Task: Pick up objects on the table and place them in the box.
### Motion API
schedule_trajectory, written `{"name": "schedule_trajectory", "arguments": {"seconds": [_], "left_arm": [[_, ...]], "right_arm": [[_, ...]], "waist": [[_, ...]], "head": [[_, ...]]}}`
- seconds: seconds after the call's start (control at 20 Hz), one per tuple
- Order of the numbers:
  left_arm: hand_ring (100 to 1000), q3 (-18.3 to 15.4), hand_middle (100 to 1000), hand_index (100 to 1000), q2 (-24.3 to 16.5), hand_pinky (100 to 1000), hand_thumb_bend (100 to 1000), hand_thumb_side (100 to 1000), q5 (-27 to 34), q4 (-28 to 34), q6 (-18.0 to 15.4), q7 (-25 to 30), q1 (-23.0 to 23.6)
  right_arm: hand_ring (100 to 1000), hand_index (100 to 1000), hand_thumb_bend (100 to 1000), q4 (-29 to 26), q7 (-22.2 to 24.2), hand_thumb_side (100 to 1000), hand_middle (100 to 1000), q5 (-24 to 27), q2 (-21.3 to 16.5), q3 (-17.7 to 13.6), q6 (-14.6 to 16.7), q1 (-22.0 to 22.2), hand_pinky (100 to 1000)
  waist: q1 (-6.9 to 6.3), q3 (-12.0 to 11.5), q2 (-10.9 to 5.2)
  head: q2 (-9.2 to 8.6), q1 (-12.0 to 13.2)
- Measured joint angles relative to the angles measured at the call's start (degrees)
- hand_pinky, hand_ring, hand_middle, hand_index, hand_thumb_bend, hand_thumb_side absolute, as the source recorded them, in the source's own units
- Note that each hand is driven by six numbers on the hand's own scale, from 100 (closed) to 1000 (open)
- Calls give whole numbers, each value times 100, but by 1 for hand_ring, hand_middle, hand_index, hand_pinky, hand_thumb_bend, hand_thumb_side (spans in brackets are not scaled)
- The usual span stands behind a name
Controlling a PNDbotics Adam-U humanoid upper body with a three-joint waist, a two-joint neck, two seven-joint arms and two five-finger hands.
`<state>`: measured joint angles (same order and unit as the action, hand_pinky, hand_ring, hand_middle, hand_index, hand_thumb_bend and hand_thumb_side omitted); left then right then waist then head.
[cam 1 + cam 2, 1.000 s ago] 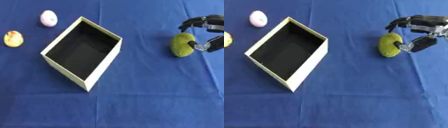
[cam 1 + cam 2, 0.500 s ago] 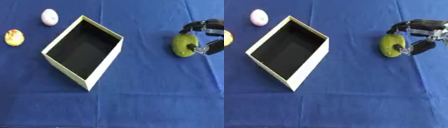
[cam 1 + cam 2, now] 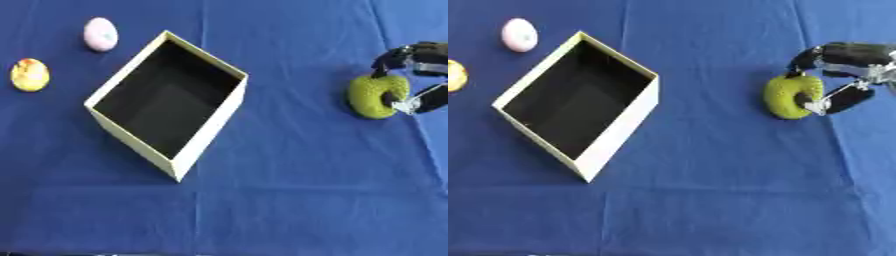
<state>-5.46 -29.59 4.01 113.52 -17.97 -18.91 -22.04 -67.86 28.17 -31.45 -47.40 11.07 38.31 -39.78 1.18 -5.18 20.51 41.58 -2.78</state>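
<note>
At far right, right hand (image 3: pixel 846 75) fingers (image 3: pixel 837 100) clasp unlabelled green fruit (image 3: pixel 787 96).

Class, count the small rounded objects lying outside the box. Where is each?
3: a pink one and a yellow one left of the box, a green one right, in the right robot hand.

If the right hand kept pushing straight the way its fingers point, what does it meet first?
The green fruit: the right hand is already curled around it. Further left along that line stands the box, though depth is hard to judge.
</note>
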Motion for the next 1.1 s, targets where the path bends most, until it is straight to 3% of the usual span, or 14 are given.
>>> {"name": "schedule_trajectory", "arguments": {"seconds": [0.05,0.35,0.75,1.1], "left_arm": [[764,0,706,795,0,766,100,637,0,0,0,0,7],[762,0,703,794,1,764,100,637,1,0,0,0,34],[760,0,700,794,1,762,100,642,17,0,5,5,54],[757,1,696,794,1,761,100,649,27,0,24,24,80]], "right_arm": [[736,529,100,0,0,268,198,82,6,-38,0,1,845],[685,507,100,-202,-167,264,170,605,28,-45,-216,68,825],[676,502,100,-772,31,241,154,1326,-109,-16,-537,148,818],[661,504,100,-1259,165,262,146,1828,-251,-103,-619,41,812]], "waist": [[-1,3,0],[-3,11,0],[-8,29,0],[-12,59,-8]], "head": [[7,2],[21,3],[23,3],[23,2]]}}
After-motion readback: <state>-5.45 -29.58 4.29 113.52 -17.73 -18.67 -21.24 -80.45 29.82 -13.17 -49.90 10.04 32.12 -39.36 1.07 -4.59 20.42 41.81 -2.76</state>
